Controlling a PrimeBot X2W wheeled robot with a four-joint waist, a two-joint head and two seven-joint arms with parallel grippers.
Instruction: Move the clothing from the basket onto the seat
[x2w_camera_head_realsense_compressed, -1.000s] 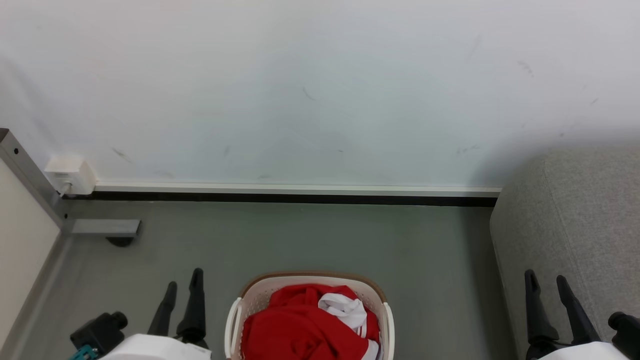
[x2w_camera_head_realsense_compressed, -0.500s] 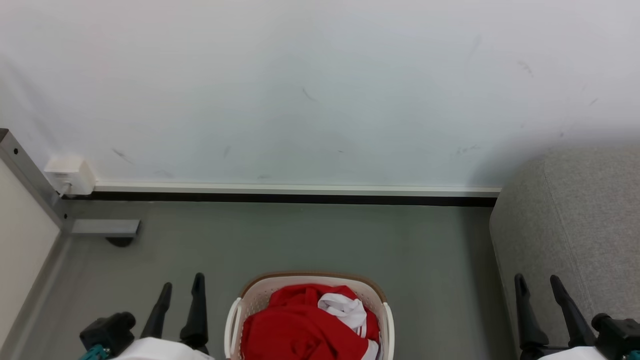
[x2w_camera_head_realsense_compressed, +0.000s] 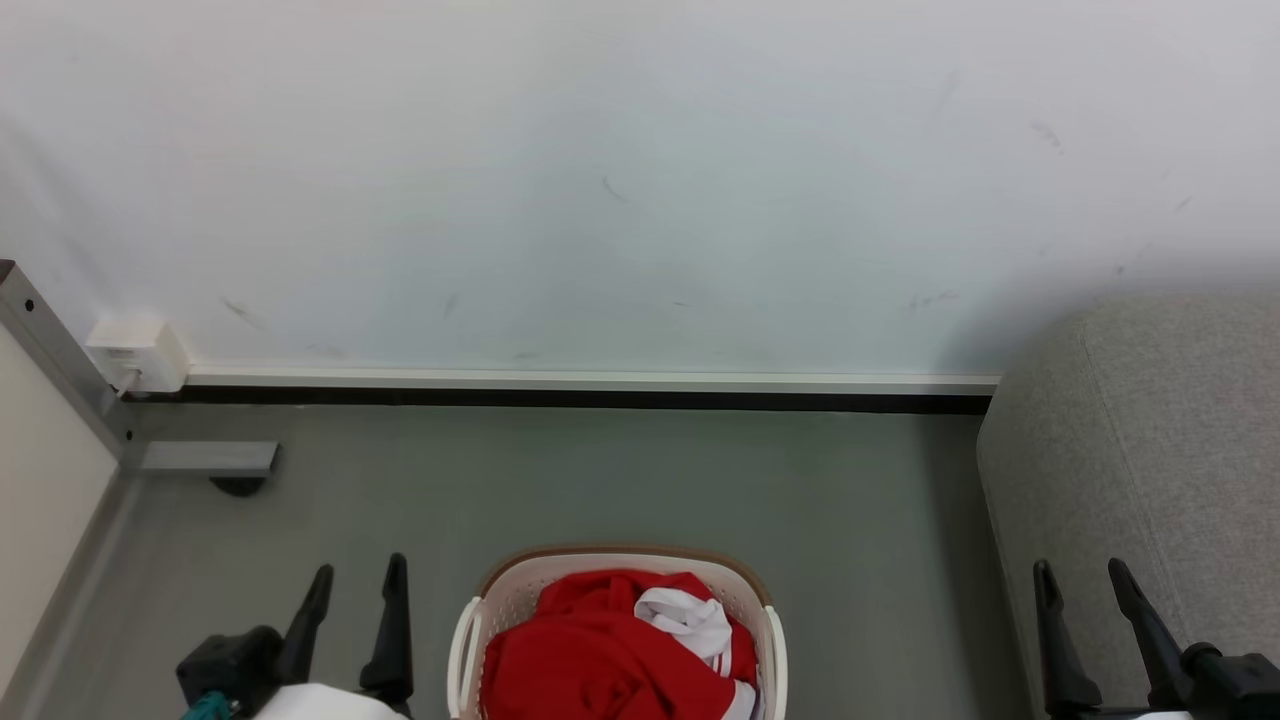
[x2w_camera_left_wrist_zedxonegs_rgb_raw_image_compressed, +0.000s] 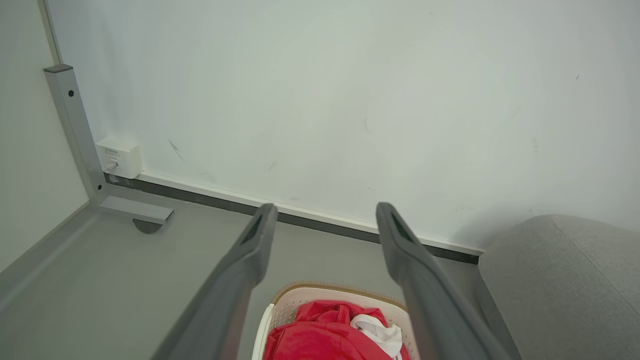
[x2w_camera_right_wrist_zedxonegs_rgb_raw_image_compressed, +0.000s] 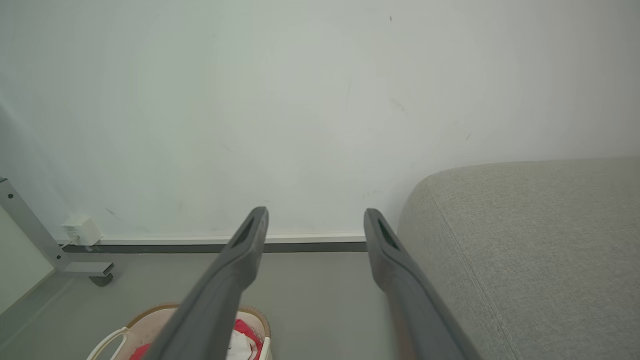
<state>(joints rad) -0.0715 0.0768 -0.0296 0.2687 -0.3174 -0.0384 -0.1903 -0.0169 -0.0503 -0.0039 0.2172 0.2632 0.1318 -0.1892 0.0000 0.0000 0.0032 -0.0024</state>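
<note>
Red fabric with white panels showing through: the clothing (x2w_camera_head_realsense_compressed: 610, 650) sits heaped in the basket (x2w_camera_head_realsense_compressed: 620, 553), on the floor (x2w_camera_head_realsense_compressed: 600, 480) right in front of me, low in my head view. Nothing is lifted and nothing is on the seat (x2w_camera_head_realsense_compressed: 1150, 450). That grey upholstery off to my right is bare, as far as I can see it. So by my reckoning the job is at its very start, with every step left to do.

My left tool (x2w_camera_head_realsense_compressed: 360, 568) hangs just beside the basket's left side, clear of it, fingers spread wide with nothing between them. My right tool (x2w_camera_head_realsense_compressed: 1080, 566) hovers in front of the seat's rounded edge, also spread fully and empty. In my left wrist view I look out between my own fingers and there's the red heap, below and ahead, untouched.

What's left, as I judge it: come down into the basket, pinch a good bunch of fabric, raise it clear of the tan rim, swing it right and let it go on the seat. Soft cloth may trail or catch on that rim, so I'd want a deep bite.
</note>
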